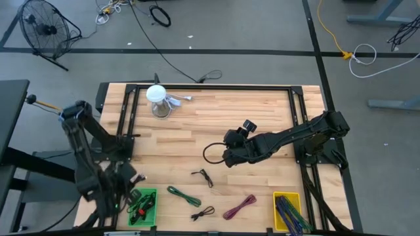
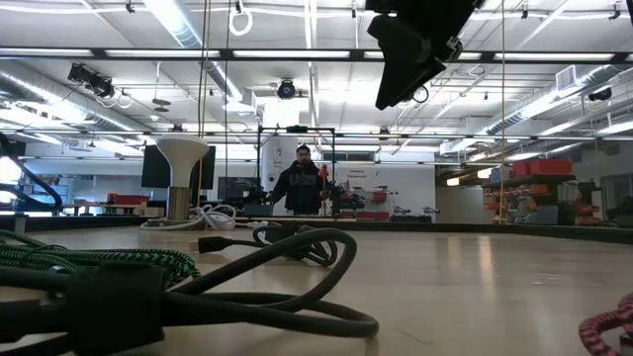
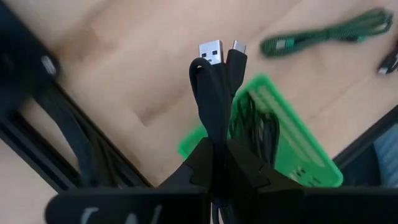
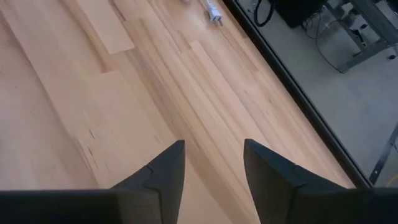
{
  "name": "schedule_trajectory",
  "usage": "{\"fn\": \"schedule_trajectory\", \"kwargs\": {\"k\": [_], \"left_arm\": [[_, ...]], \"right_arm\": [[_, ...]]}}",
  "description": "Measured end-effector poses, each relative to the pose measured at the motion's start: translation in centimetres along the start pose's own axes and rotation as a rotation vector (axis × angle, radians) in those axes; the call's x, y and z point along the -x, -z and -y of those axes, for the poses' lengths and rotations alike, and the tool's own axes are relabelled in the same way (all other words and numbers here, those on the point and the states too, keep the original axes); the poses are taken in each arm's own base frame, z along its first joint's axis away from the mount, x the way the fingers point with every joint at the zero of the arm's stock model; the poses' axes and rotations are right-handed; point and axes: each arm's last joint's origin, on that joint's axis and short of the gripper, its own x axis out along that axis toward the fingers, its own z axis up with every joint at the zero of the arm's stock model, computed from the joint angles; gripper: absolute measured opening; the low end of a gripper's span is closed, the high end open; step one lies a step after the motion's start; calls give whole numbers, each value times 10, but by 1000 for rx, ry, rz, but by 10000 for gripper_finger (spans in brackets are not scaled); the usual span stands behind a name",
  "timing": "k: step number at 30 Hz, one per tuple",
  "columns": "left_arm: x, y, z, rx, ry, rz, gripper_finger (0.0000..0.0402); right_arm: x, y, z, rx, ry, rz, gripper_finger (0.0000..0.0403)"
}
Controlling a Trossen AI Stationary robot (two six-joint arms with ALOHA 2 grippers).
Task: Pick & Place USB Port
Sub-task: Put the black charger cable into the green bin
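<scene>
Holding a folded black USB cable (image 3: pixel 214 93) clamped in our left fingers (image 3: pixel 214 165) above the green tray (image 3: pixel 298 149), we still have to drop it in. Some cables seem to lie there already. Our right fingers (image 4: pixel 213 168) hang apart, empty, over the counter (image 4: pixel 74 93).

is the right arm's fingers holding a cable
No, in the right wrist view the right gripper has its dark fingers apart with only bare wooden table between them.
</scene>
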Motion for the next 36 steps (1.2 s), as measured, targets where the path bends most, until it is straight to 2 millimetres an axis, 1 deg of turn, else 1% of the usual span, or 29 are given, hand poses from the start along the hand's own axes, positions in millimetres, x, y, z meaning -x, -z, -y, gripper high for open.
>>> {"fn": "schedule_trajectory", "kwargs": {"k": [6,9,12,16,21,26,29,36], "left_arm": [[-26,41,19,61,21,-69,25],[-36,52,26,64,35,-99,25],[-42,54,26,83,-9,-80,25],[-43,50,29,125,-6,-88,25],[-50,44,41,169,12,-128,25],[-58,41,45,195,-56,-193,29],[-58,39,45,198,-64,-195,39],[-58,40,48,167,-29,-205,45]], "right_arm": [[0,-2,-1,-25,-10,18,164],[-1,-4,-1,-35,-12,25,164],[-3,-6,1,-34,-9,27,164],[-8,-8,5,-43,3,22,164],[-13,-11,9,-52,18,15,164],[-15,-12,11,-61,21,15,164],[-15,-12,11,-62,18,16,164],[-15,-12,11,-61,16,17,164]]}}
